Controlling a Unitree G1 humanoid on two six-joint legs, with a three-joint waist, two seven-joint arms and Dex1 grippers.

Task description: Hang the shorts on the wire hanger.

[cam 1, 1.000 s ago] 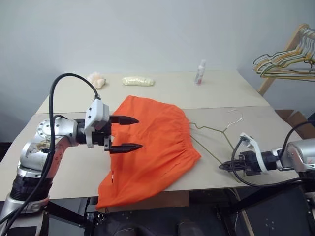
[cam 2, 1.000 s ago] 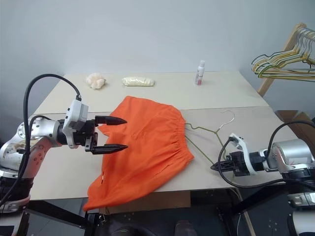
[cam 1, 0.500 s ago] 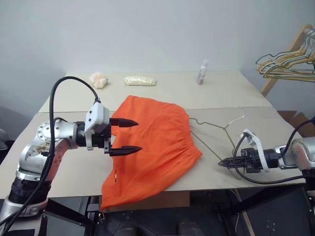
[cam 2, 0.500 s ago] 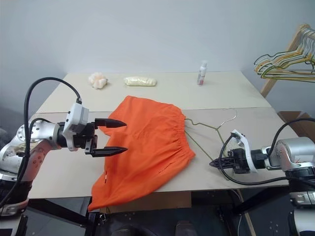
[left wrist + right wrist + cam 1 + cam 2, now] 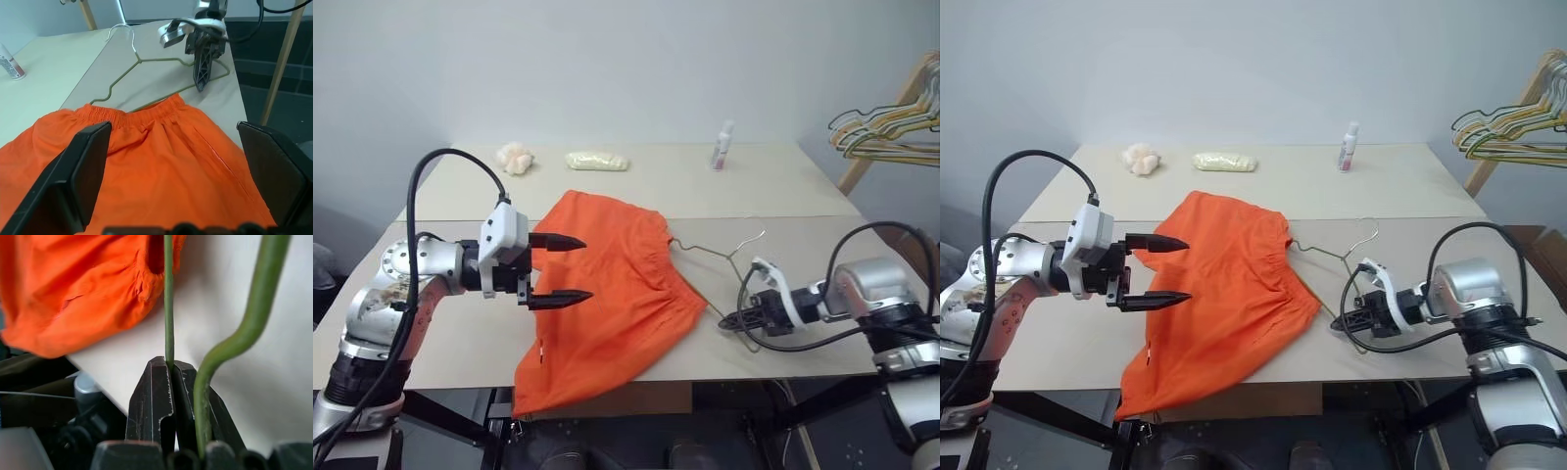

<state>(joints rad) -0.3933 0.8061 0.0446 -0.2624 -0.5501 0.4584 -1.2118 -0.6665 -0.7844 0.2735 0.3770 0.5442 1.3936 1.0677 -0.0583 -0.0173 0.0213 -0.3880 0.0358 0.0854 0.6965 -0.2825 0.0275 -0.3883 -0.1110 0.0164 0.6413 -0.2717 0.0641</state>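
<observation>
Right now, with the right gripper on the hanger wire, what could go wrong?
1. The right gripper pinches only the thin wire of the wire hanger at its fingertips, so the hanger may twist or slip.
2. The shorts lie loose and overhang the front edge of the table; pushing the hanger in may drag them off.
3. The left gripper is open above the shorts, not holding them.

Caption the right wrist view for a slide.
Right gripper shut on the wire hanger, its wire running across the edge of the orange shorts.
</observation>
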